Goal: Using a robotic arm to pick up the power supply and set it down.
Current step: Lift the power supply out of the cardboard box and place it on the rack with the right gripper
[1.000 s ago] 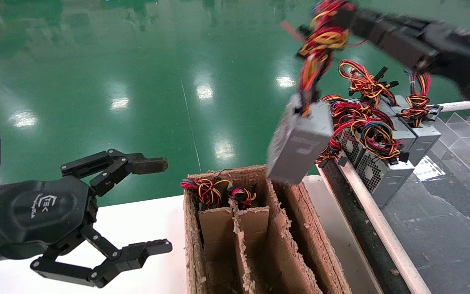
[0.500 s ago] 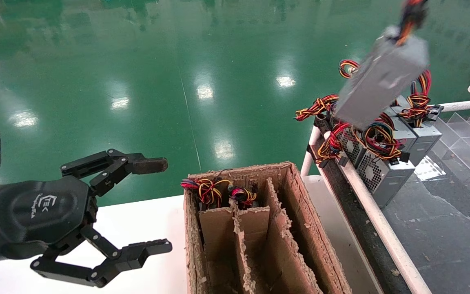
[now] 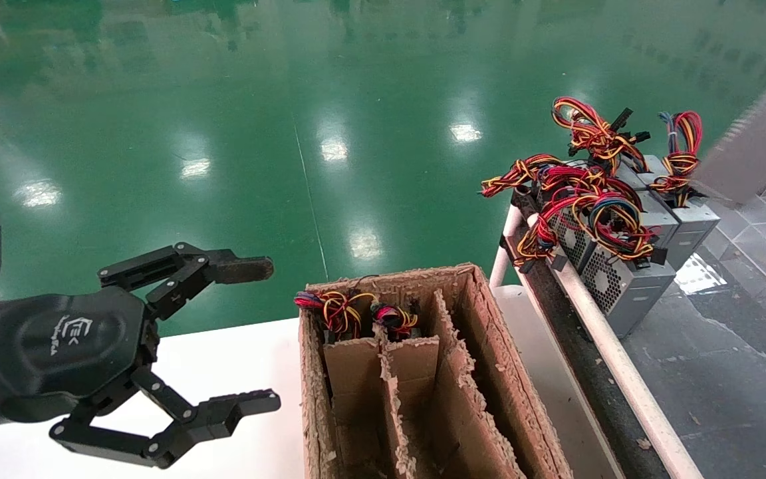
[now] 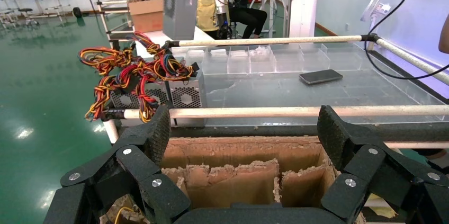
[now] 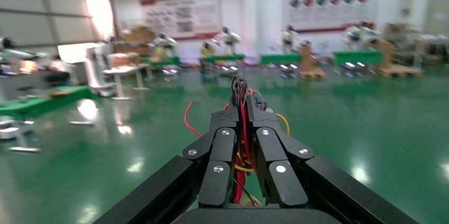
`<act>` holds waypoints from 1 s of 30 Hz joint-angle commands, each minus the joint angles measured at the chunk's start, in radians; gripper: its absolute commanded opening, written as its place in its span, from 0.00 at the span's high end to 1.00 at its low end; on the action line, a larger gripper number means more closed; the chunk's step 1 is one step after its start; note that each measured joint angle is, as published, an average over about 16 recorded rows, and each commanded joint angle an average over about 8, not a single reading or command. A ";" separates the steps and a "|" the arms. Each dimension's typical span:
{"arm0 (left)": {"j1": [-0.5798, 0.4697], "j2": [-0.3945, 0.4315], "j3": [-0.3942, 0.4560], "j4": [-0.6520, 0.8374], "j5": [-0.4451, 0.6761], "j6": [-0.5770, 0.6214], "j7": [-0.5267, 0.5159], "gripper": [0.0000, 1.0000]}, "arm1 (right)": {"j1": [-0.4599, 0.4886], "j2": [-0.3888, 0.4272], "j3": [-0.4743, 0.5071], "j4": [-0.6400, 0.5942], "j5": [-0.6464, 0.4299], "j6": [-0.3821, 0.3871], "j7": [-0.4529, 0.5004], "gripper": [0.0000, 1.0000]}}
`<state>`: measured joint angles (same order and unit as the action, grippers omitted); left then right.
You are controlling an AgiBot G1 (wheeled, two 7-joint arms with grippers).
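The power supply (image 3: 759,143) is a grey metal box hanging in the air at the far right edge of the head view, above the shelf of other units. It also shows in the left wrist view as the power supply (image 4: 180,9), dangling above the rack. My right gripper (image 5: 243,115) is shut on its red, yellow and black wire bundle (image 5: 241,99); the box itself is hidden below the fingers there. The right arm is out of the head view. My left gripper (image 3: 271,336) hangs open and empty to the left of the cardboard carton, also seen as left gripper (image 4: 244,131).
A torn cardboard carton (image 3: 489,332) with dividers stands in the middle, with wire bundles (image 3: 346,311) in its far-left slots. Several grey units with coloured wires (image 3: 622,279) sit on the right shelf behind a white rail (image 3: 596,332). A phone (image 4: 320,77) lies on that shelf.
The power supply has swung up and to the right, from just above the carton to the right edge of the head view. The right arm left that view. My left gripper stayed still.
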<state>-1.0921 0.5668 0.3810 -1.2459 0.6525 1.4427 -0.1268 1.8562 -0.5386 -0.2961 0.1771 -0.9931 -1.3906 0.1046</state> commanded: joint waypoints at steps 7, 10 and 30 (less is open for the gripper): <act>0.000 0.000 0.000 0.000 0.000 0.000 0.000 0.00 | 0.004 0.075 -0.024 -0.058 -0.043 -0.028 -0.049 1.00; 0.000 0.000 0.000 0.000 0.000 0.000 0.000 0.00 | -0.003 0.102 -0.032 -0.073 -0.054 -0.055 -0.067 1.00; 0.000 0.000 0.000 0.000 0.000 0.000 0.000 0.00 | -0.127 0.095 -0.086 -0.058 -0.093 -0.199 -0.120 1.00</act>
<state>-1.0921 0.5668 0.3810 -1.2459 0.6525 1.4427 -0.1267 1.7305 -0.4460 -0.3819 0.1194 -1.0836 -1.5875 -0.0136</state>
